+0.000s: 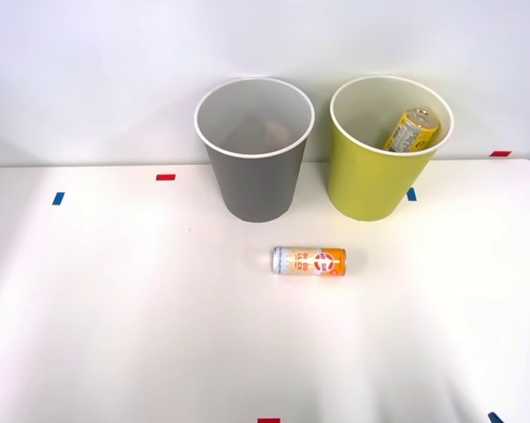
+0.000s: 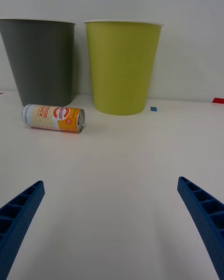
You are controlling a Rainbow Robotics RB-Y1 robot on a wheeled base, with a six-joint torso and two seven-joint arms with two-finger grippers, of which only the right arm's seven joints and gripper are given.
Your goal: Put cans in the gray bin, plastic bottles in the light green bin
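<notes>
- Two bins are seen standing upright side by side at the back of the white table in the front view: the gray bin on the left, the light green bin on the right, close together but apart.
- One yellow container is seen leaning inside the light green bin, against its wall.
- One can is found lying on its side in front of the two bins, between them, silver end to the left and orange end to the right, touching neither.
- Small blue and red tape marks are spotted on the table.
- Over to the wrist view: the right gripper is held wide open, nothing between its blue fingers, low over bare table.
- The can is caught lying just before the gray bin, well ahead of the fingers; the light green bin is seen beside it.
</notes>
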